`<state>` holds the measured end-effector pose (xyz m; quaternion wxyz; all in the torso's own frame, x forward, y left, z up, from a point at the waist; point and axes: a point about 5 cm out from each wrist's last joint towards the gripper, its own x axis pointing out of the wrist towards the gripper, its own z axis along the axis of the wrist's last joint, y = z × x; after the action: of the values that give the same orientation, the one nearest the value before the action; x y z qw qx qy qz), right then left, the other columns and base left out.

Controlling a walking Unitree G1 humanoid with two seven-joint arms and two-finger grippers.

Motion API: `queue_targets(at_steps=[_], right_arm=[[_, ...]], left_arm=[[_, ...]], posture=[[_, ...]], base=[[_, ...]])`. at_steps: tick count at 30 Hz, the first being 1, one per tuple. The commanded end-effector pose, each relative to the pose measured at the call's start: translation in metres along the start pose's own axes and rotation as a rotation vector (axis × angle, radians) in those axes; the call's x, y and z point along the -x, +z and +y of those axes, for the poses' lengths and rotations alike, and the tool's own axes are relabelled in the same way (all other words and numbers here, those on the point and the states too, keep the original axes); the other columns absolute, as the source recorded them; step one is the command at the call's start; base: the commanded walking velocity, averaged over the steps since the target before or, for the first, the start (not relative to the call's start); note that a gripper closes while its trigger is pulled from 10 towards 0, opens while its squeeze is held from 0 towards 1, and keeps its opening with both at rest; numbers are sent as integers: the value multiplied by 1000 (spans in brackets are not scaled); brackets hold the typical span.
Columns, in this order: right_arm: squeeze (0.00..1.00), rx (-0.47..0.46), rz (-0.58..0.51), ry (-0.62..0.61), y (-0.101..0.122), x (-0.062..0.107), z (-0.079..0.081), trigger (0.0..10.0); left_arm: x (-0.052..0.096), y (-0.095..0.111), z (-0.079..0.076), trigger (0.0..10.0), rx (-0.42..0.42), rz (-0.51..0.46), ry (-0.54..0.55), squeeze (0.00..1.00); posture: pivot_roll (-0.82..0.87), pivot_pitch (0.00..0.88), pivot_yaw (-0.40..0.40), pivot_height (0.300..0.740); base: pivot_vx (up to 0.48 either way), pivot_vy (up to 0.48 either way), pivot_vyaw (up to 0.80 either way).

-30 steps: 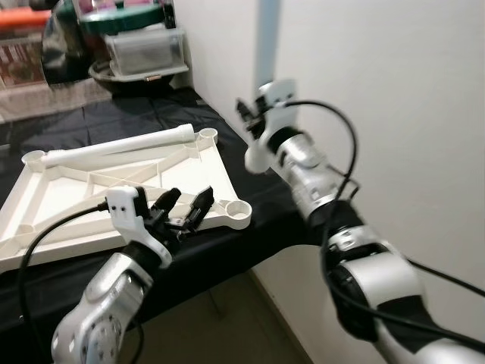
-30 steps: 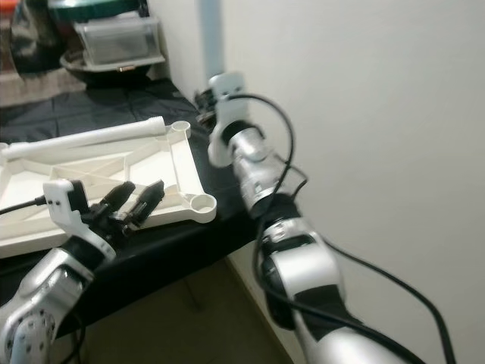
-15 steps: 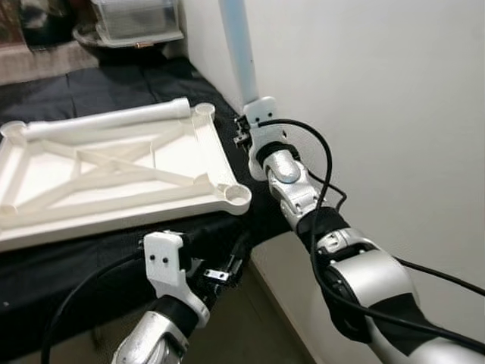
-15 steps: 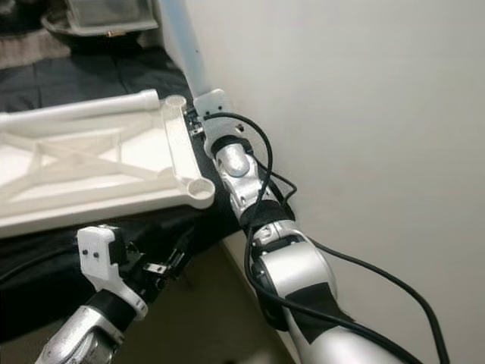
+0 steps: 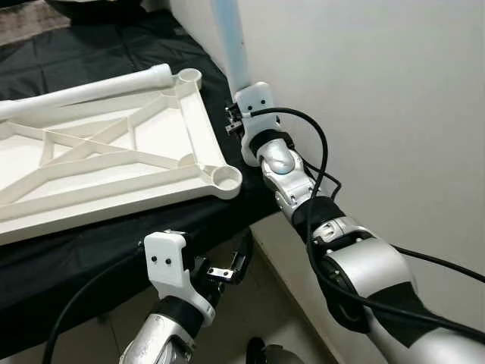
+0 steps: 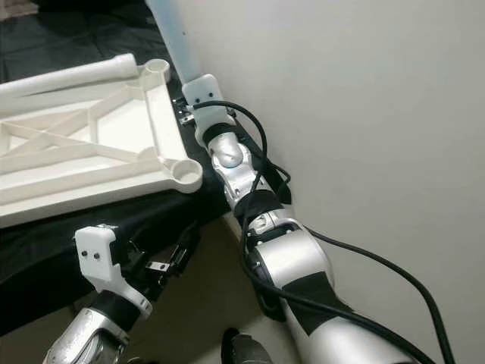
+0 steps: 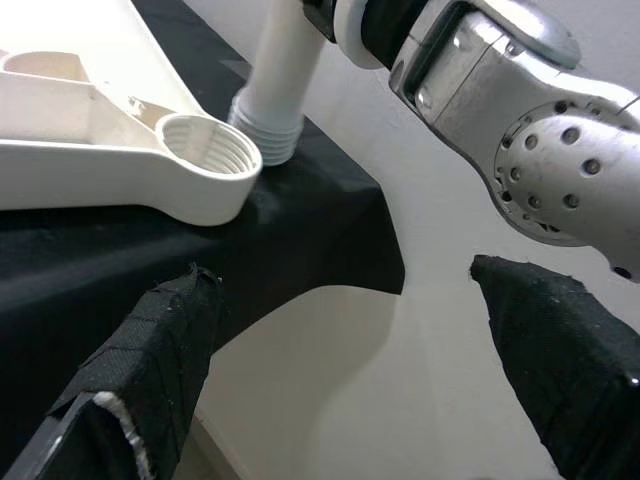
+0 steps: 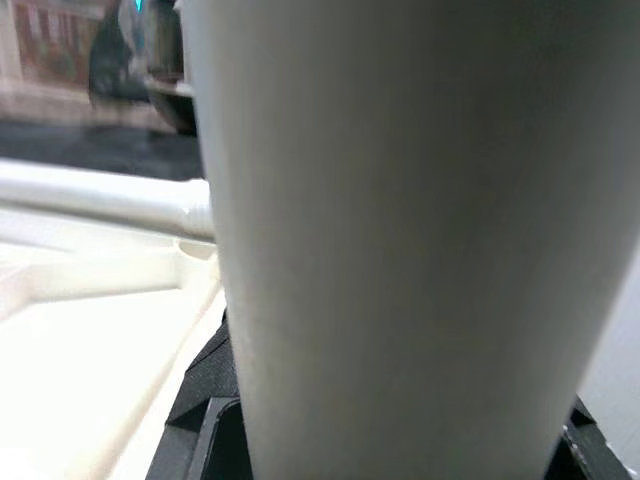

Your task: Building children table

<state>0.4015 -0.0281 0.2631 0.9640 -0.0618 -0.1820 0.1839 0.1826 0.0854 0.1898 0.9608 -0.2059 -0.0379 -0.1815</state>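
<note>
I had the white table top (image 5: 114, 163) lying upside down on the black cloth (image 5: 91, 243), its ribbed underside facing up and a round threaded socket (image 5: 226, 178) at its near right corner. One white leg (image 5: 83, 89) lay along the far edge of the top, touching it.

My right gripper (image 5: 235, 121) was up by the wall (image 5: 379, 114), just right of the top's right edge, its jaws clamped around a pale blue-white leg (image 5: 229, 42) that stood nearly upright. From the left wrist view I could see that leg's ribbed lower end (image 7: 268, 125) held above the cloth, just beside the corner socket (image 7: 210, 150) and not in it.

My left gripper (image 5: 227, 265) hung low in front of the near edge of the cloth, below the socket corner. Its two black fingers (image 7: 165, 340) were spread wide apart with nothing between them.
</note>
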Motion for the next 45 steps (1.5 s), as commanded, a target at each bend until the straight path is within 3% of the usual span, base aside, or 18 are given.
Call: queue_targets(at_steps=[1, 4, 7, 10, 13, 18, 24, 25, 33, 35, 38, 40, 41, 42, 43, 44, 45], right_arm=[[0, -95, 50, 30, -8, 2, 10, 10000], [0, -156, 51, 43, -5, 0, 15, 10000], [0, -282, 63, 75, 3, -5, 28, 10000], [0, -305, 57, 92, 6, -6, 32, 10000], [0, -385, 18, 113, 23, -11, 47, 10000], [0, -401, 4, 138, 31, -13, 57, 10000], [0, -493, 3, 167, 42, -14, 74, 10000], [0, -516, 5, 198, 44, -12, 85, 10000], [0, -568, 11, 256, 48, -9, 97, 10000], [0, -476, -29, 238, 45, -9, 84, 10000], [0, -417, -50, 219, 44, -9, 73, 10000], [0, -311, -97, 191, 45, -9, 44, 10000], [0, -311, -97, 191, 45, -9, 44, 10000], [0, -280, -115, 179, 46, -9, 29, 10000], [0, -280, -115, 179, 46, -9, 29, 10000], [0, -262, -135, 169, 48, -8, 13, 10000], [0, -262, -135, 169, 48, -8, 13, 10000]], left_arm=[[2, -1, 1, 10000, 1, 0, 23, 0], [2, -2, 2, 10000, 2, -1, 32, 0], [1, -3, 5, 10000, 3, -5, 51, 0], [1, -3, 5, 10000, 3, -7, 53, 0], [1, -4, 5, 10000, -1, -10, 55, 0], [1, -4, 6, 10000, -7, -11, 59, 0], [1, -5, 7, 10000, -18, -16, 67, 0], [1, -4, 8, 10000, -21, -19, 70, 0], [0, -5, 9, 10000, -30, -22, 74, 0], [0, -6, 11, 10000, -38, -23, 77, 0], [0, -7, 12, 10000, -41, -23, 78, 0], [0, -8, 15, 10000, -48, -21, 80, 0], [0, -8, 15, 10000, -48, -21, 80, 0], [-1, -8, 16, 10000, -51, -21, 79, 0], [-1, -8, 16, 10000, -51, -21, 79, 0], [-1, -8, 16, 10000, -60, -21, 79, 0], [-1, -8, 16, 10000, -60, -21, 79, 0]], posture=[[-2, 283, -80, 740], [-11, 278, -83, 740], [-17, 274, -86, 740], [-17, 274, -86, 740], [-16, 270, -91, 740], [-15, 268, -93, 740], [-10, 266, -106, 740], [-15, 265, -111, 740], [-16, 257, -115, 740], [-13, 244, -111, 740], [-13, 233, -109, 740], [-16, 207, -101, 740], [-16, 207, -101, 740], [-16, 207, -101, 740], [-16, 207, -101, 740], [-14, 189, -93, 740], [-14, 189, -93, 740]], base=[[0, 0, 0], [0, 0, 0], [0, 0, 0], [0, 0, 0], [0, 0, 0], [0, 0, 0], [0, 0, 0], [0, 0, 0], [0, 0, 0], [0, 0, 0], [0, 0, 0], [0, 0, 0], [0, 0, 0], [0, 0, 0], [0, 0, 0], [0, 0, 0], [0, 0, 0]])
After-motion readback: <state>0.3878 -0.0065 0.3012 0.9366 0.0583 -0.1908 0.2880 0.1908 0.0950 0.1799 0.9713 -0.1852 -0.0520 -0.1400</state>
